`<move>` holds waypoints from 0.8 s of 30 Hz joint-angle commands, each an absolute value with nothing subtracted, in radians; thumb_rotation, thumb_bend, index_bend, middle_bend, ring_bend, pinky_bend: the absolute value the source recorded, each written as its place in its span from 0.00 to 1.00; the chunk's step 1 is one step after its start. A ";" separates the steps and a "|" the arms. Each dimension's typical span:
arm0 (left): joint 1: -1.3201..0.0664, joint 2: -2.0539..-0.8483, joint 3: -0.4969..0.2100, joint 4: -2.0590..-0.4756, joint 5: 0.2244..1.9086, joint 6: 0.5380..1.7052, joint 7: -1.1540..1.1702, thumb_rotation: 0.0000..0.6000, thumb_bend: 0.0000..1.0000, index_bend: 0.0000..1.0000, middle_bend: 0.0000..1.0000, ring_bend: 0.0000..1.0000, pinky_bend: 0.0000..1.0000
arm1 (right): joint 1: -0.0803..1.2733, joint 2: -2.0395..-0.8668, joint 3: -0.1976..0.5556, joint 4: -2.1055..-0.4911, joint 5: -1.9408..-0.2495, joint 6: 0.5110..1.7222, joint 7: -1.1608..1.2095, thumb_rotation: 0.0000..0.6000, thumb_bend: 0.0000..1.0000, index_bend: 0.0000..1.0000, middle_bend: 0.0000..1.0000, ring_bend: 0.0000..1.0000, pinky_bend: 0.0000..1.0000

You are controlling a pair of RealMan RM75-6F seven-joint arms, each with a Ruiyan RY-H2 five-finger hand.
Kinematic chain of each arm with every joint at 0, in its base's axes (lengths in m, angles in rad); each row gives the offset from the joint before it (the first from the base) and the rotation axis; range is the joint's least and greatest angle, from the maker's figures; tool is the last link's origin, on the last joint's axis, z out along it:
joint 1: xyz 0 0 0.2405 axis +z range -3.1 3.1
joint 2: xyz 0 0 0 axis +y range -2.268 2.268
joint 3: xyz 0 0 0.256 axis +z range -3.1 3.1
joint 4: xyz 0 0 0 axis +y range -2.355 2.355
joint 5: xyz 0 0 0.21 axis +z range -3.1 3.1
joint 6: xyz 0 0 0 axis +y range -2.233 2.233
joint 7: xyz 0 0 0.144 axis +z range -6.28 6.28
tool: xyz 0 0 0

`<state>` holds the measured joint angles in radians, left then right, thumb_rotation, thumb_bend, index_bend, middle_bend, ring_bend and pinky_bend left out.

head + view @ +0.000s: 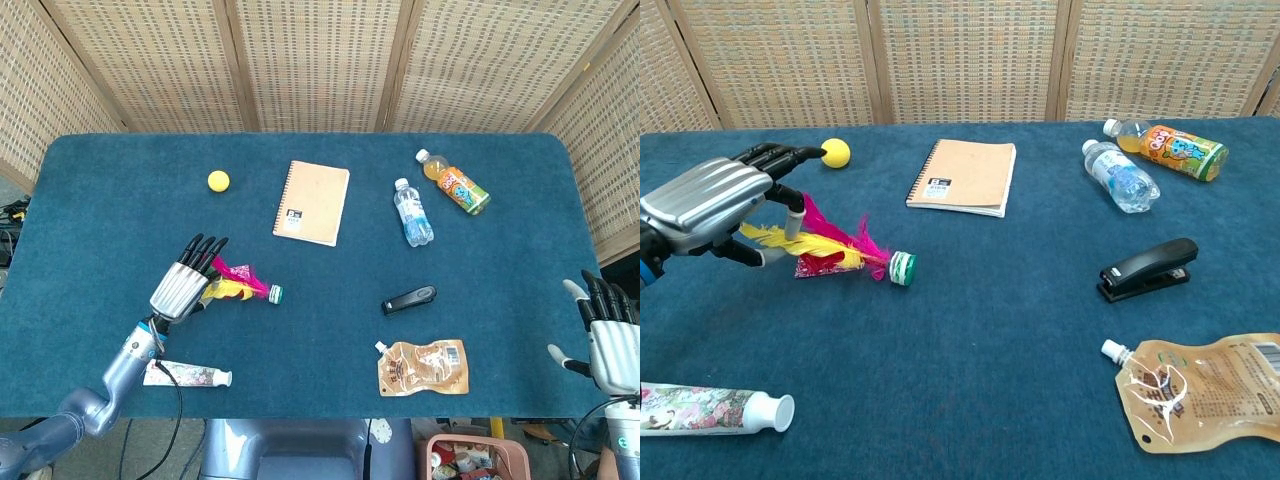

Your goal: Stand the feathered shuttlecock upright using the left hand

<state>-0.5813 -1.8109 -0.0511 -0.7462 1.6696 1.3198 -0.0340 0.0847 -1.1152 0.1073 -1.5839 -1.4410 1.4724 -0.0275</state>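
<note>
The feathered shuttlecock [243, 286] [836, 252] has pink and yellow feathers and a green-and-white base. It lies tilted at the table's front left, base on the cloth to the right, feather end raised toward my left hand [185, 287] [708, 205]. That hand pinches the feather tips between thumb and a finger, the other fingers stretched out above them. My right hand [610, 336] hangs off the table's front right corner, fingers spread and holding nothing; only the head view shows it.
A yellow ball [218, 181] and a tan notebook [312, 202] lie behind the shuttlecock. A toothpaste tube [710, 410] lies in front of my left hand. Right of centre are two bottles [412, 211] [454, 184], a black stapler [409, 298] and a brown pouch [424, 366].
</note>
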 commanded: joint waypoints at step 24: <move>-0.648 -1.633 0.027 -0.721 1.842 1.517 0.198 1.00 0.42 0.76 0.00 0.00 0.00 | 0.088 -1.109 0.102 -1.594 -1.432 1.454 -0.033 1.00 0.00 0.00 0.00 0.00 0.00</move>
